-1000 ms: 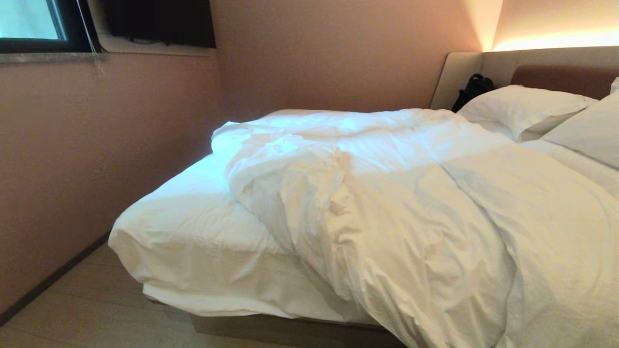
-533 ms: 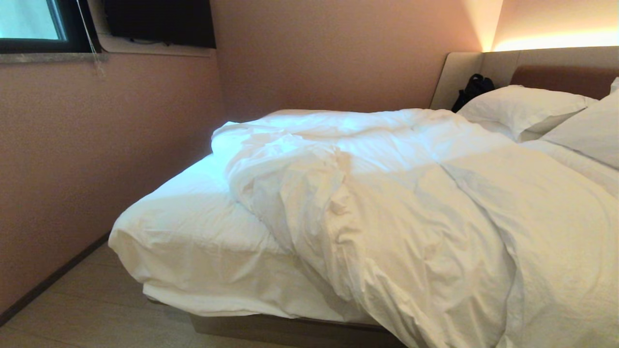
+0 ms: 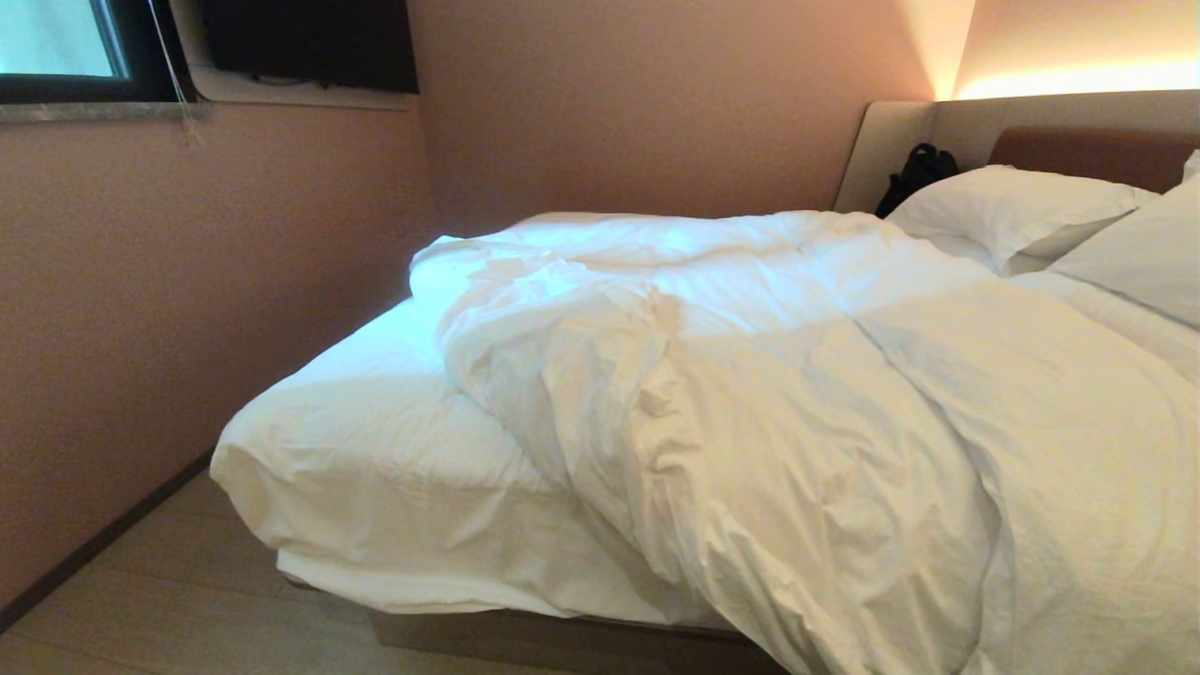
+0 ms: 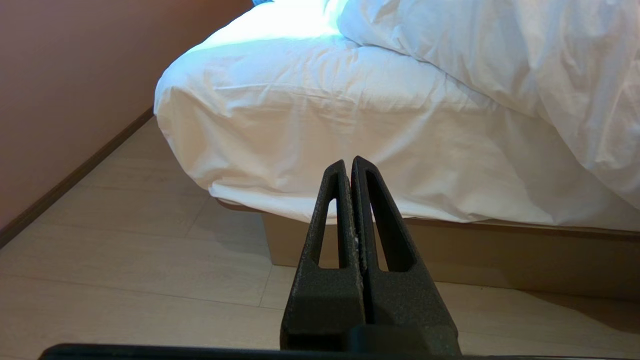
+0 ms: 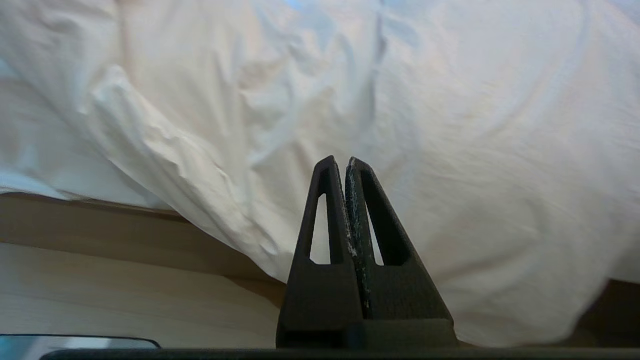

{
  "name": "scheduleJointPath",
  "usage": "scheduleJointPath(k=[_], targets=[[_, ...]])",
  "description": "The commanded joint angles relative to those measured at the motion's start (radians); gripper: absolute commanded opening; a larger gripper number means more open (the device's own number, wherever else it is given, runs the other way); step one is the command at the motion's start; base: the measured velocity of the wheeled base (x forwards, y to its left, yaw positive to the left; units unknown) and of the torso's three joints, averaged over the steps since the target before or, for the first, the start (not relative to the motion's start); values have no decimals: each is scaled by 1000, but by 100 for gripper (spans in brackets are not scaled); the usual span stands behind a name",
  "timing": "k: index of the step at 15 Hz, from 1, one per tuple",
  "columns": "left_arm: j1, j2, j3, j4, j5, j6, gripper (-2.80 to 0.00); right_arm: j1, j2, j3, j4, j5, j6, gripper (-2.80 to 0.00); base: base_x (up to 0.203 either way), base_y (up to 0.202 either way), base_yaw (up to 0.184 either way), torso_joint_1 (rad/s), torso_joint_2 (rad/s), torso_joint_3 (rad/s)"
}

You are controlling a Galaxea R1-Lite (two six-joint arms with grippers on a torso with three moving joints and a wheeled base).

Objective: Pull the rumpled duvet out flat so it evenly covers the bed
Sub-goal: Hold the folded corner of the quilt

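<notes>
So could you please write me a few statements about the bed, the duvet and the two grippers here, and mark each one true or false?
1. The duvet lies bunched toward the headboard side, leaving the foot corner of the bed uncovered. True.
2. The left gripper is clamped on the duvet's edge. False: it is shut on nothing, out in front of the bare mattress corner.
3. The right gripper is shut and faces the duvet where it hangs over the bed's side. True.
4. No pillows are on the bed. False: white pillows lie by the headboard.
5. A dark bag sits by the headboard. True.
</notes>
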Motion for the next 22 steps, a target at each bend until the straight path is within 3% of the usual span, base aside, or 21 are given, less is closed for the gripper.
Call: scheduleJointPath(k=[1, 19, 22], targets=[[0, 0, 0, 0, 0, -1, -280, 0, -1, 5, -24, 7, 40, -280, 0, 0, 0, 0, 0, 0], [0, 0, -1, 0, 0, 1, -280, 0, -1, 5, -25, 3, 70, -280, 0, 0, 0, 0, 0, 0], [0, 0, -1, 0, 0, 1, -280, 0, -1, 5, -25, 3, 70, -280, 2, 120, -6, 2, 1, 5]])
